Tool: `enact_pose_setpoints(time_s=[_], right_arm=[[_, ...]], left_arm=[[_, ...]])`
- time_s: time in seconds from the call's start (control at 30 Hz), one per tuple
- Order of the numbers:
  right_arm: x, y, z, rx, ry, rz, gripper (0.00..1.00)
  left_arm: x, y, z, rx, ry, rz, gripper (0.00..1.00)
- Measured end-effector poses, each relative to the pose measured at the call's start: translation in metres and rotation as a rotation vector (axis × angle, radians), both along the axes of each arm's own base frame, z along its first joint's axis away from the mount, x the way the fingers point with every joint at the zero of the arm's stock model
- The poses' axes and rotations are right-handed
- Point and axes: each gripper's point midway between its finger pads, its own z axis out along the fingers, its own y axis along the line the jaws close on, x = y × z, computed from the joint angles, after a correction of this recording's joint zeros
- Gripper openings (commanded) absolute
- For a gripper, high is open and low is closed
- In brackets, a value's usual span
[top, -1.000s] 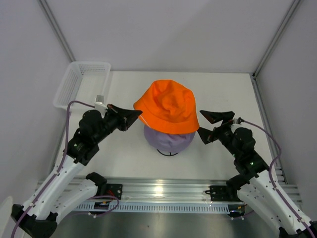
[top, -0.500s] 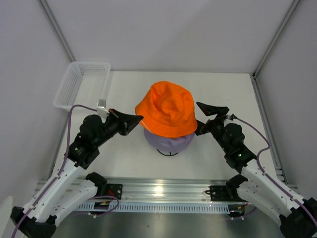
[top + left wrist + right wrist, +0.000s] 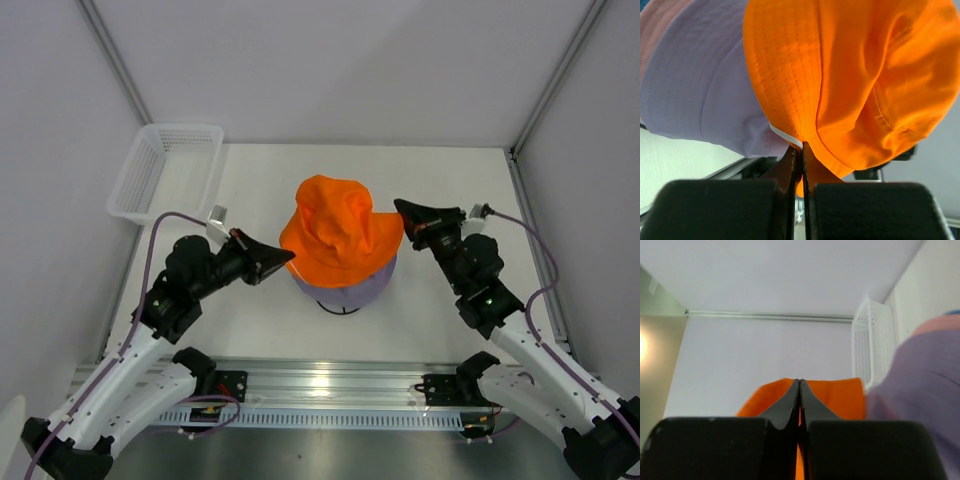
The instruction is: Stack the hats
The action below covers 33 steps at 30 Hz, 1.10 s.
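the orange hat (image 3: 338,232) is held crumpled in the air above the lavender hat (image 3: 352,292), near the middle of the white surface (image 3: 450,180). its crown is pushed up into a lopsided peak. its brim covers most of the lavender hat, whose rim shows only along the near side. the left end effector (image 3: 286,258) is pinched tight on the orange hat's left brim. in the left wrist view its fingers meet with orange fabric and a white seam edge clamped between them. the right end effector (image 3: 402,209) is closed just as tightly on the brim's right side, and orange cloth shows on both sides of its fingertips in the right wrist view. a strip of the pink hat (image 3: 657,22) shows at the lavender hat's edge. the white mesh basket (image 3: 165,170) stands well apart at the far left corner.
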Motion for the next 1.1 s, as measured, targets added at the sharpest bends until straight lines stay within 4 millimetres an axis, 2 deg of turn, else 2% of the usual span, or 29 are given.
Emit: enact_pose_setpoints(time_s=[0.17, 0.27, 0.33, 0.4, 0.53, 0.57, 0.6, 0.63, 0.7, 0.73, 0.8, 0.83, 1.0, 1.1], right_arm=[[-0.009, 0.0, 0.068, -0.142, -0.209, 0.006, 0.0], [-0.016, 0.002, 0.091, -0.252, -0.285, 0.026, 0.0], [-0.022, 0.003, 0.09, -0.335, -0.31, 0.047, 0.0], [-0.027, 0.003, 0.071, -0.404, -0.289, 0.074, 0.0], [-0.038, -0.005, 0.003, -0.509, -0.164, 0.117, 0.02], [-0.041, -0.008, -0.014, -0.535, -0.125, 0.123, 0.11], [-0.043, -0.012, -0.028, -0.559, -0.087, 0.126, 0.16], [-0.043, -0.017, -0.038, -0.582, -0.055, 0.125, 0.31], [-0.043, -0.025, -0.052, -0.621, -0.012, 0.127, 0.45], [-0.043, -0.028, -0.056, -0.633, -0.001, 0.132, 0.55], [-0.042, -0.03, -0.065, -0.638, 0.015, 0.169, 0.61], [-0.042, -0.03, -0.068, -0.636, 0.015, 0.189, 0.7], [-0.044, -0.019, -0.092, -0.644, 0.004, 0.323, 0.86], [-0.047, -0.012, -0.097, -0.674, -0.022, 0.387, 0.87]], left_arm=[[0.001, -0.007, -0.023, 0.119, -0.02, -0.085, 0.01], [0.004, -0.01, -0.034, 0.198, -0.063, -0.132, 0.01], [0.002, -0.009, -0.036, 0.238, -0.1, -0.154, 0.01], [0.002, -0.008, -0.036, 0.265, -0.138, -0.167, 0.01], [0.001, -0.008, -0.039, 0.299, -0.175, -0.185, 0.01], [0.002, -0.008, -0.041, 0.305, -0.178, -0.188, 0.01], [0.002, -0.008, -0.044, 0.309, -0.176, -0.189, 0.01], [0.003, -0.008, -0.048, 0.316, -0.171, -0.189, 0.01], [0.005, -0.01, -0.056, 0.325, -0.156, -0.19, 0.01], [0.007, -0.011, -0.061, 0.33, -0.145, -0.191, 0.01], [0.012, -0.013, -0.069, 0.341, -0.124, -0.193, 0.01], [0.014, -0.014, -0.073, 0.347, -0.112, -0.194, 0.01], [0.021, -0.019, -0.089, 0.346, -0.033, -0.202, 0.01], [0.025, -0.024, -0.087, 0.285, 0.013, -0.209, 0.01]])
